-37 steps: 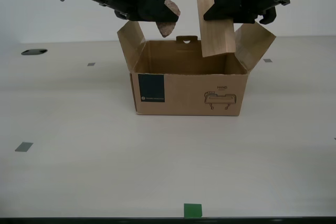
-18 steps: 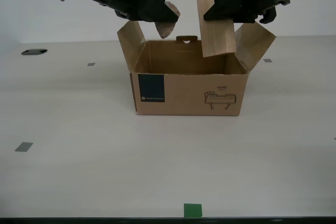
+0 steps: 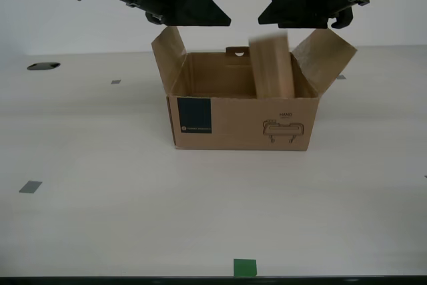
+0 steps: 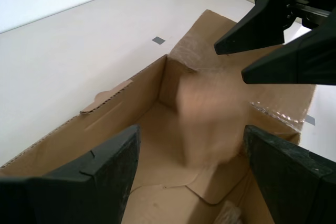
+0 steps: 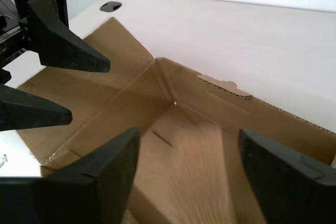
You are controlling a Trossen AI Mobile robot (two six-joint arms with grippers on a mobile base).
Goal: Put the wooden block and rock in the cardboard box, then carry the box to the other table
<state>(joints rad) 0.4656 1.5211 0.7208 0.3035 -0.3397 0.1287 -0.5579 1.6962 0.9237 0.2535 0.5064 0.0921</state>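
My first gripper (image 5: 186, 174) and my second gripper (image 4: 191, 169) gape wide, empty. The pale wooden block (image 3: 272, 68), blurred, is falling into the corrugated cardboard box (image 3: 241, 119).

This looks like a robotics test lab: a bare, smooth beige worktop (image 3: 100, 165) against a plain white wall (image 3: 40, 18), with grey tape squares (image 3: 30, 187) and a green tape mark (image 3: 245, 267) around the cardboard box (image 3: 240, 121).
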